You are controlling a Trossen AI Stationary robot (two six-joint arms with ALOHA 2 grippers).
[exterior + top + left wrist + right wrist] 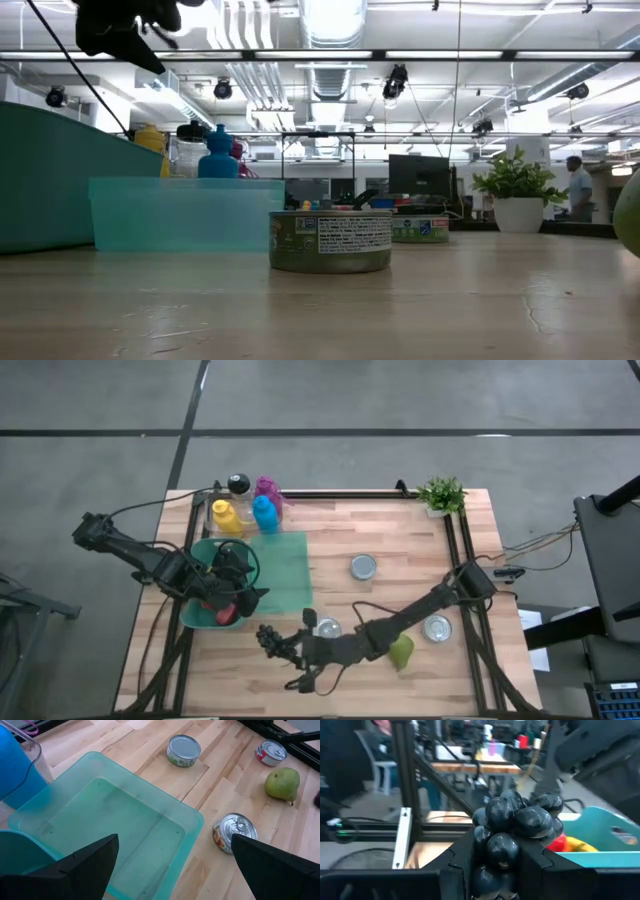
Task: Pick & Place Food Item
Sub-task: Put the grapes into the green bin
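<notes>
Currently, your right gripper [272, 640] sits at the lower centre of the high view with its jaws clamped on a bunch of dark grapes [512, 827]; the right wrist view shows the cluster pinched between the two fingers, bulging above them. Your left gripper [238, 585] hovers over the teal bowl [205, 615] at centre left, jaws spread wide and holding nothing.

Note the controlling relation: from the grapes, the clear teal container [285, 575] lies up the frame and slightly right, just beside the bowl, with its long axis running up and down the frame. The bowl, which already shows red and yellow items, lies to the upper left of the jaws, about equally near. Which receptacle is intended cannot be determined from the task wording.

Judge the right arm the one to complete placement, since it carries the load. Expect the pear [401, 652] and the cans [363, 567] on the surface to remain clear of that path.
</notes>
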